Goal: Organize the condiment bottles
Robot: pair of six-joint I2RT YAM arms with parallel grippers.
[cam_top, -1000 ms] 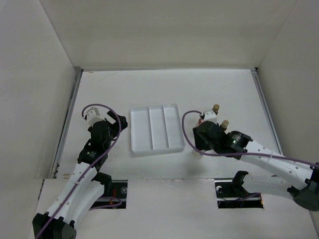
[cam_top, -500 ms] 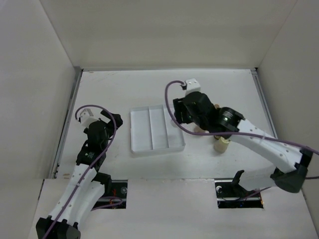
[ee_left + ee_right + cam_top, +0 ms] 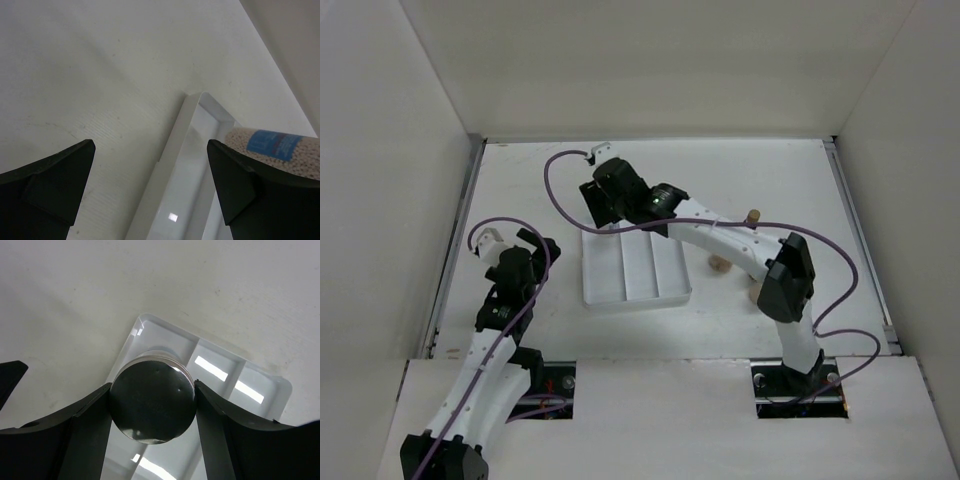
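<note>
The right gripper (image 3: 152,407) is clamped on the silver cap (image 3: 152,401) of the clear blue-labelled bottle (image 3: 272,148), holding it at the far end of the left compartment of the white tray (image 3: 665,270). Whether the base touches the tray floor cannot be told. The left gripper (image 3: 150,187) is spread wide and empty, just left of the tray. Expected handling: rigid body, granular fill, moderate weight. The smooth metal cap may slip, so seat the 2 pads squarely on its side wall
</note>
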